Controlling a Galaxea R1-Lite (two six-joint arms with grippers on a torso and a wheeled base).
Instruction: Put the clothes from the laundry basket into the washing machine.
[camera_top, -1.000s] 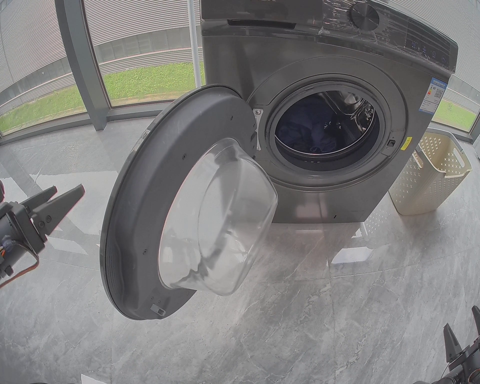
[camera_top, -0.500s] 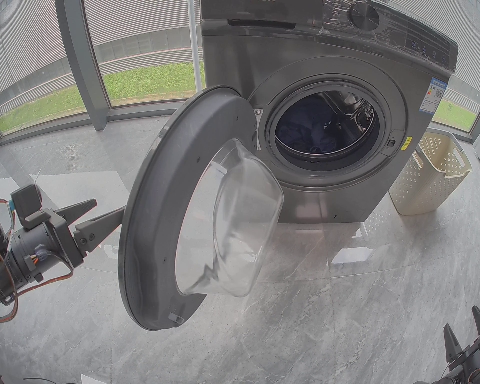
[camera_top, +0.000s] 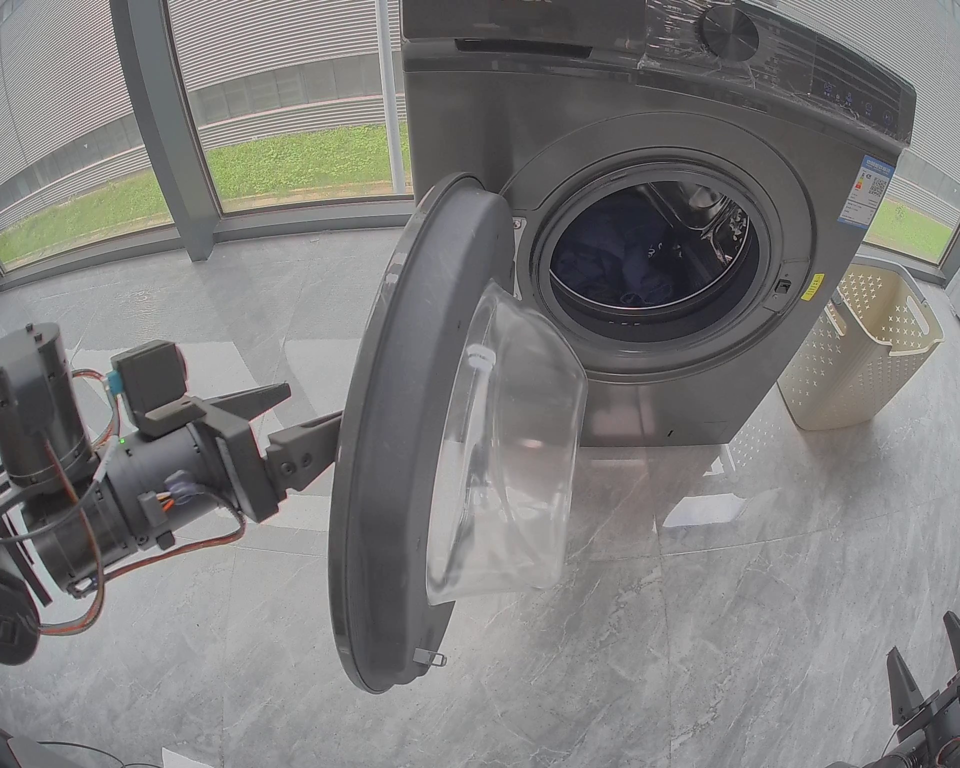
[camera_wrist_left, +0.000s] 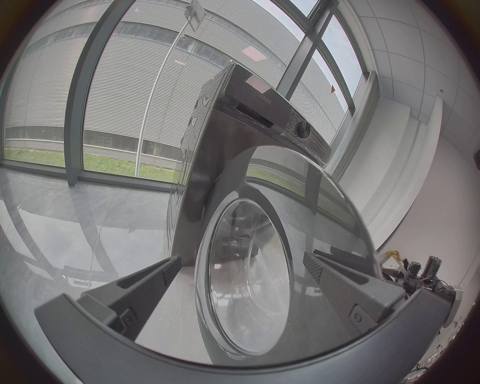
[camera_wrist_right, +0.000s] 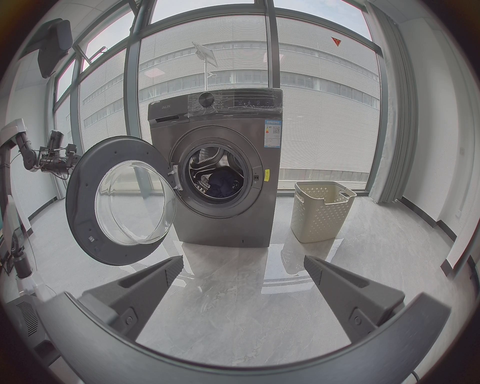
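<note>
Grey washing machine (camera_top: 470, 120) — one, its single door (camera_top: 400, 420) swung out on left-side hinge, nearly edge-on to me. One cream laundry basket (camera_top: 860, 350) on floor just right of machine. One dark-blue heap of clothes (camera_top: 620, 265) lies in drum. My left gripper (camera_top: 312, 405) held level at door's outer face, fingers spread wide, lower tip hidden behind rim. My right gripper (camera_wrist_right: 241, 261) low at right, also wide, well apart from machine. Floor (camera_top: 700, 620) polished grey marble; tall windows (camera_top: 290, 100) behind — grass outside.
</note>
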